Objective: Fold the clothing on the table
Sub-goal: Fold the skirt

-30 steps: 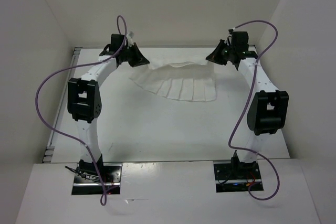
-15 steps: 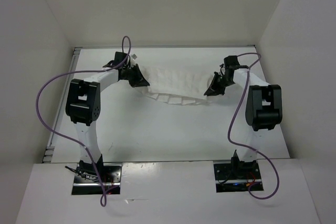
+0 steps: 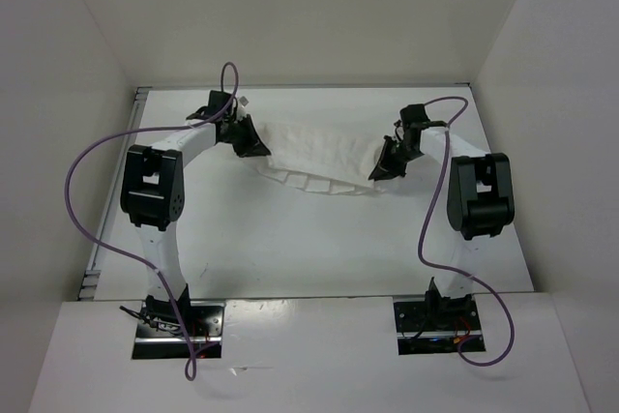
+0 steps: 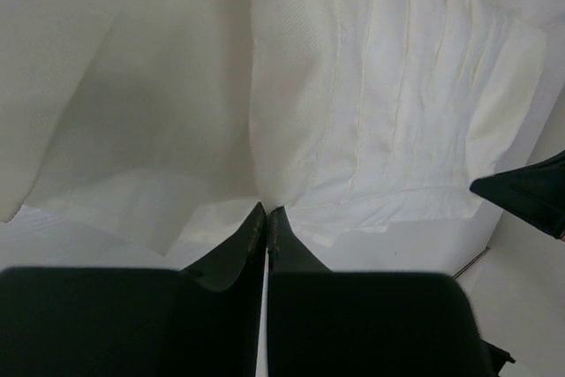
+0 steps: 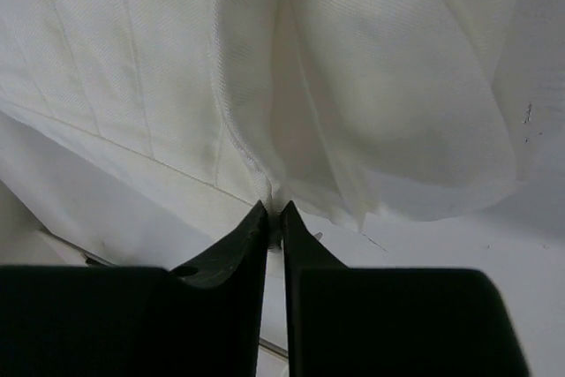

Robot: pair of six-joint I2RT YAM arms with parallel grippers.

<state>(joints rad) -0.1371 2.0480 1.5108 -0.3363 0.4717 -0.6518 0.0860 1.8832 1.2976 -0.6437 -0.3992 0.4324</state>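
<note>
Clothing (image 3: 319, 154) stretches across the upper middle of the top view, over the worktop (image 3: 290, 239), with its long axis left to right. The left tool (image 3: 250, 145) is clenched on its left end and the right tool (image 3: 382, 169) on its right end. The pleated edge lies toward the lower frame.

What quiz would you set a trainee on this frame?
1. True or false: the black left gripper and black right gripper are each shut on the thin white pleated fabric garment.
2. On the glossy white tabletop, the garment is: A near the arm bases; B toward the far wall; C over the edge.
3. Which gripper holds its end on the top view's left?
Key: 1 true; 2 B; 3 left.
</note>
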